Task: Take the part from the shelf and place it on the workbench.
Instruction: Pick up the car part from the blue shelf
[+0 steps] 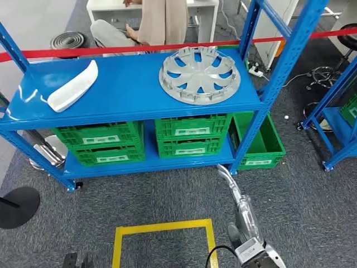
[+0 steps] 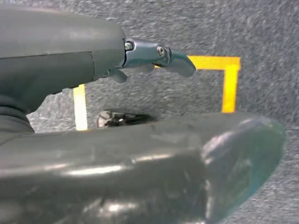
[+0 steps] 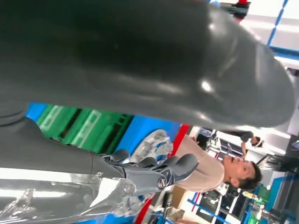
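Wheel-cover part, a silver spoked hubcap, lies flat on the top level of the blue shelf, toward its right end; neither hand touches it.

Nearest, at the bottom of the head view, the right hand reaches forward over the grey carpet, its fingers extended and holding nothing; in the right wrist view the right hand shows fingers stretched out straight with no object between them. The left hand hangs over the carpet, fingers straight and empty, above a yellow taped square marked on the floor just in front of the robot.

Beyond the tape stands the shelf. Its lower level holds two stacks of green crates side by side, and a further green crate sits on the floor behind the right upright. A black round stand base rests on the carpet at the left.

On the top level, well apart from the hubcap, a white curved trim piece lies near the left end.

Behind the shelf a red barrier tape runs across, and past it a person in beige sits by a white table. Another blue rack stands at the far right.
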